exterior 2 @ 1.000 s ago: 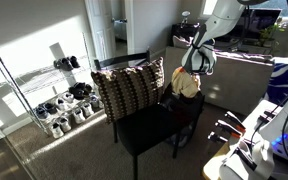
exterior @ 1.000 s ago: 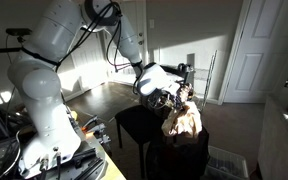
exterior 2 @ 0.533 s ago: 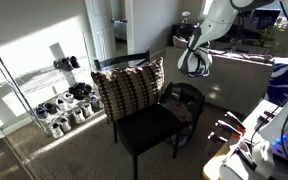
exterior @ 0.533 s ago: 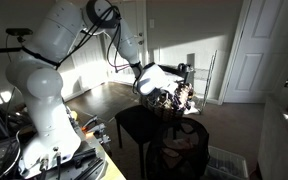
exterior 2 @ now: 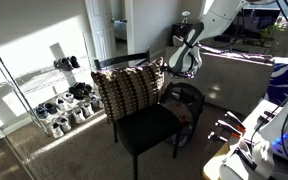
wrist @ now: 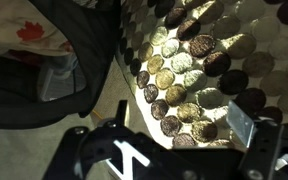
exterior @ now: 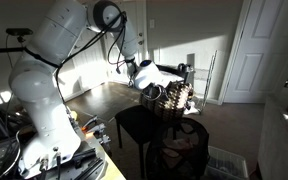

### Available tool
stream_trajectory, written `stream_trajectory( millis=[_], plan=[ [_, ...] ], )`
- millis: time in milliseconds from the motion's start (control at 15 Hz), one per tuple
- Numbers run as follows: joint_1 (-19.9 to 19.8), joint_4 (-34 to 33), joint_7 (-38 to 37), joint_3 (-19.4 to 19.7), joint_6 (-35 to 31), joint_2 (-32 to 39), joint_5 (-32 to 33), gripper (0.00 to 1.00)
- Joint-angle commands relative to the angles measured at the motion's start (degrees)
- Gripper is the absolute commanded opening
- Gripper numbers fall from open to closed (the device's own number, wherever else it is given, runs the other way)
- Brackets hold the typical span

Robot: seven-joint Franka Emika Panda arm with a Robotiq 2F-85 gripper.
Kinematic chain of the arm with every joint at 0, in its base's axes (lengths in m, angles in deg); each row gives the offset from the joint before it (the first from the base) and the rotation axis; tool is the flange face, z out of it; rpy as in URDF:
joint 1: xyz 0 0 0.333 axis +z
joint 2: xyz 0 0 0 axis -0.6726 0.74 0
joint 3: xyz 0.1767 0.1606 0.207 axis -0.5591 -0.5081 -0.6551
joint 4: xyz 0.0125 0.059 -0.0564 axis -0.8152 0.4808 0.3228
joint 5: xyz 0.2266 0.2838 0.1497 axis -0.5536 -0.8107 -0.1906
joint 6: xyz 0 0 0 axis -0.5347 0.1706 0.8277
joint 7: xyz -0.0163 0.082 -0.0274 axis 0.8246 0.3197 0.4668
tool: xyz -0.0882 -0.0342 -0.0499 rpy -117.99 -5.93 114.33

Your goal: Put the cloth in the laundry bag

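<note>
Floor [exterior 2: 34,160] bearing a black chair [exterior 2: 149,128], a laundry bag [exterior 2: 188,100] just beside it, a shoe rack [exterior 2: 66,97].

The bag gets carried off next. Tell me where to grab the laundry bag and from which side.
Grip the laundry bag by its top rim, coming from above. Its mouth gapes upward beside the chair, and the soft dark fabric there looks thin enough for the tool to pinch. The cloth lies inside, so catch the rim's edge only.
</note>
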Motion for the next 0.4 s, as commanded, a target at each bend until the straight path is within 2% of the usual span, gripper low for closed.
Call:
stream_trajectory(
  millis=[0,333],
  plan=[
    [0.73,-0.11,-0.05,0.94,0.18,0.01,-0.19,1.0],
    [0.95,-0.19,0.01,1.53,0.16,0.22,-0.23,1.0]
  ],
)
